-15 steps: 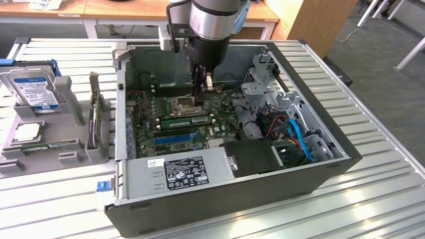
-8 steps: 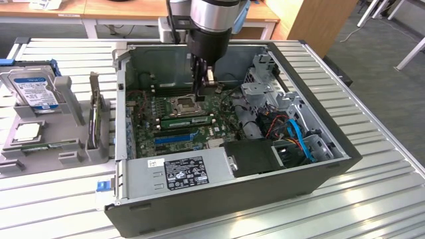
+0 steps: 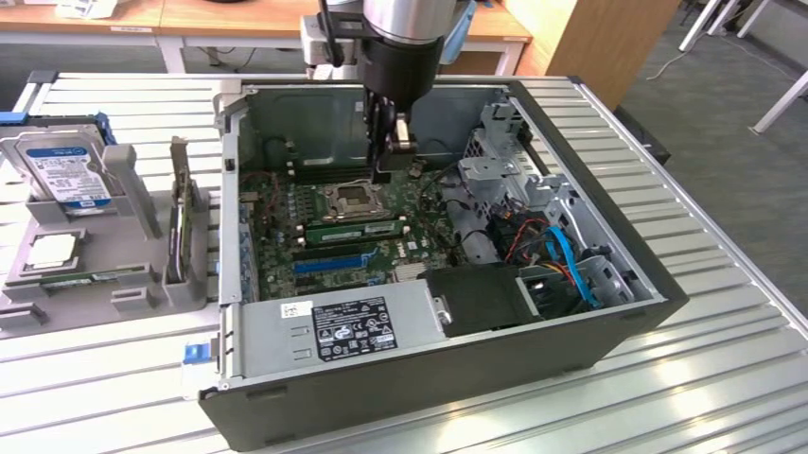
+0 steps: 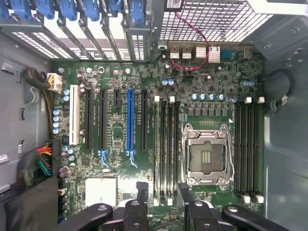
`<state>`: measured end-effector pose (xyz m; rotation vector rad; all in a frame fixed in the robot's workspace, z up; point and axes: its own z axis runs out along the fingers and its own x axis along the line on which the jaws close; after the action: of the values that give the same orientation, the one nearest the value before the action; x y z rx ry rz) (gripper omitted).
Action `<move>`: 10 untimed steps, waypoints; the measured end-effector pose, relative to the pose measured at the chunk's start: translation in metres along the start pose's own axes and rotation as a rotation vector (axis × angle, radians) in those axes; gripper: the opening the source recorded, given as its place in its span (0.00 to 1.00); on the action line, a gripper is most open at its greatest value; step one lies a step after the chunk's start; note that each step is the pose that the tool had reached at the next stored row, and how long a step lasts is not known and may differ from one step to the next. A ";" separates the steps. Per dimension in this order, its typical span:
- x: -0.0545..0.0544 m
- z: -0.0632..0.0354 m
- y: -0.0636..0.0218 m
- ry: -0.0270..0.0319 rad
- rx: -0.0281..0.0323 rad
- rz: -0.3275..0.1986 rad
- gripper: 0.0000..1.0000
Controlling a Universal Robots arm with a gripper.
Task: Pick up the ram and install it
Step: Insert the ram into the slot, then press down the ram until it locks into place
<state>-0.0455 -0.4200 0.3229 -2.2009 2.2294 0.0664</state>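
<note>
Over motherboard (image 4: 118,130), pincer (image 4: 162,188) spread (supply label (image 3: 351,328) illegible)

Wooden desks (image 3: 227,19) line the upper frame. Grey carpet (image 3: 720,123) lies at upper right, beside the slatted metal table (image 3: 707,378).

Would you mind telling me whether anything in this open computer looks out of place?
The processor socket on the motherboard is bare, no chip or cooler on it, while a square silver processor lies outside the case in the grey holder. Nothing else looks askew.
</note>
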 end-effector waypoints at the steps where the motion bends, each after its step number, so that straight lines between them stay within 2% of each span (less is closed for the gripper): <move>1: 0.000 -0.0013 0.0000 0.0000 0.0000 0.000 0.37; 10: 0.000 -0.0025 0.0001 0.0000 0.0000 0.000 0.37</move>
<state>-0.0455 -0.4200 0.3254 -2.2009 2.2294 0.0664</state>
